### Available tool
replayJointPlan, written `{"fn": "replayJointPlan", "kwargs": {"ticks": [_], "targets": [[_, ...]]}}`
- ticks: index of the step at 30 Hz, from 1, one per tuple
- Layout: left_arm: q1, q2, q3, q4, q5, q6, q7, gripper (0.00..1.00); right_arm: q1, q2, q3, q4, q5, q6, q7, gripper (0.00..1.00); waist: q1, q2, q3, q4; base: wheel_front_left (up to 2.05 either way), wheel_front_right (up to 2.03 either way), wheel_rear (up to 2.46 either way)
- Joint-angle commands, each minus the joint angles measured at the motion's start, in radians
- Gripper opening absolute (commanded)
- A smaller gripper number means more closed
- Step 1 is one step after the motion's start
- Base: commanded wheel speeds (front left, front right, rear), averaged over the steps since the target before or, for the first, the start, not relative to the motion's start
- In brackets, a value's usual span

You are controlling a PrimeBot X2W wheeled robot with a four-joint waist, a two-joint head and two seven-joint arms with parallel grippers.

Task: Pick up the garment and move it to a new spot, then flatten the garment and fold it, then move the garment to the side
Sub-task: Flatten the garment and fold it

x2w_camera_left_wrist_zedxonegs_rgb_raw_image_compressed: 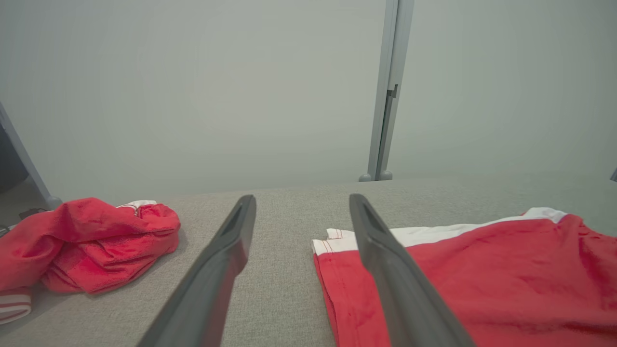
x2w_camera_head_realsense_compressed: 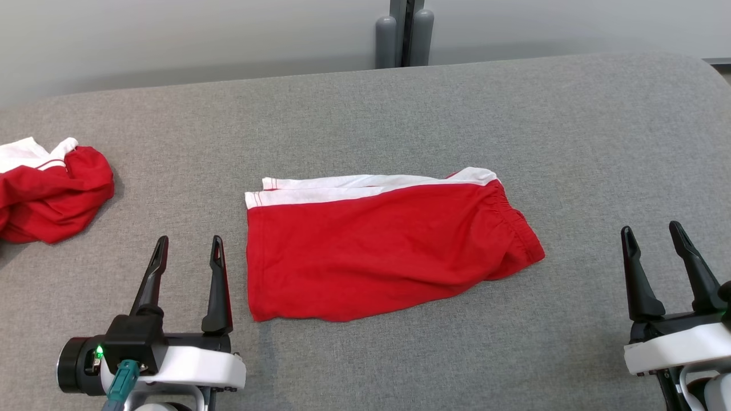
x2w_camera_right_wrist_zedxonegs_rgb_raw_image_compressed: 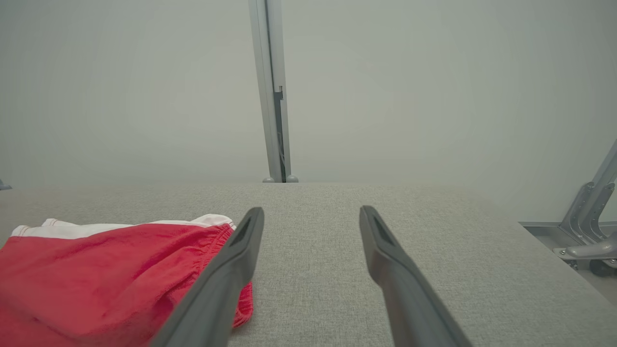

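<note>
Item: red shorts (x2w_camera_head_realsense_compressed: pixel 388 251), white band along the far side, folded flat, elastic waist toward the right; middle of the grey table (x2w_camera_head_realsense_compressed: pixel 400 97). Second red-and-white garment (x2w_camera_head_realsense_compressed: pixel 51 194): crumpled, at the table's left edge. My left gripper (x2w_camera_head_realsense_compressed: pixel 190 242) and right gripper (x2w_camera_head_realsense_compressed: pixel 651 229): near edge, flanking the shorts, fingers spread wide, empty.

A crumpled red heap (x2w_camera_head_realsense_compressed: pixel 54 197) lies on the grey table (x2w_camera_head_realsense_compressed: pixel 365 114).

Lighting is bright, even and diffuse. Soft, faint shadows edge the crumpled cloth (x2w_camera_head_realsense_compressed: pixel 51 194) on the table (x2w_camera_head_realsense_compressed: pixel 400 103). Both wrist views look hazy, and the near fingers (x2w_camera_left_wrist_zedxonegs_rgb_raw_image_compressed: pixel 207 289) are out of focus.
</note>
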Motion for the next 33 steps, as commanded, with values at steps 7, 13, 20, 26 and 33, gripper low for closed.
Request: {"fn": "replayJointPlan", "kwargs": {"ticks": [7, 13, 20, 26, 33], "targets": [[0.014, 0.013, 0.002, -0.023, -0.009, 0.011, 0.016, 1.00, 0.003, 0.000, -0.005, -0.007, 0.022, 0.000, -0.004, 1.00, 0.0000, 0.0000, 0.003, 0.002, 0.00, 0.00, 0.00], [0.005, 0.013, -0.004, -0.030, -0.008, 0.013, 0.022, 1.00, -0.004, -0.002, -0.010, -0.009, 0.032, 0.000, -0.004, 1.00, 0.0000, 0.0000, 0.012, 0.013, 0.00, 0.00, 0.00], [-0.039, 0.006, -0.018, -0.030, -0.007, 0.001, 0.012, 1.00, -0.074, -0.021, 0.059, 0.041, 0.049, 0.000, 0.005, 1.00, 0.0000, 0.0000, 0.057, 0.057, 0.00, 0.00, 0.00], [-0.077, -0.008, -0.035, -0.006, -0.006, -0.007, -0.005, 1.00, -0.173, -0.038, 0.160, 0.141, 0.078, 0.000, 0.039, 1.00, 0.0000, 0.0000, 0.095, 0.087, 0.00, 0.00, 0.00], [-0.118, -0.022, -0.046, 0.013, -0.009, -0.014, -0.028, 1.00, -0.267, -0.049, 0.240, 0.287, 0.115, 0.000, 0.073, 1.00, 0.0000, 0.0000, 0.125, 0.117, 0.00, 0.00, 0.00]]}}
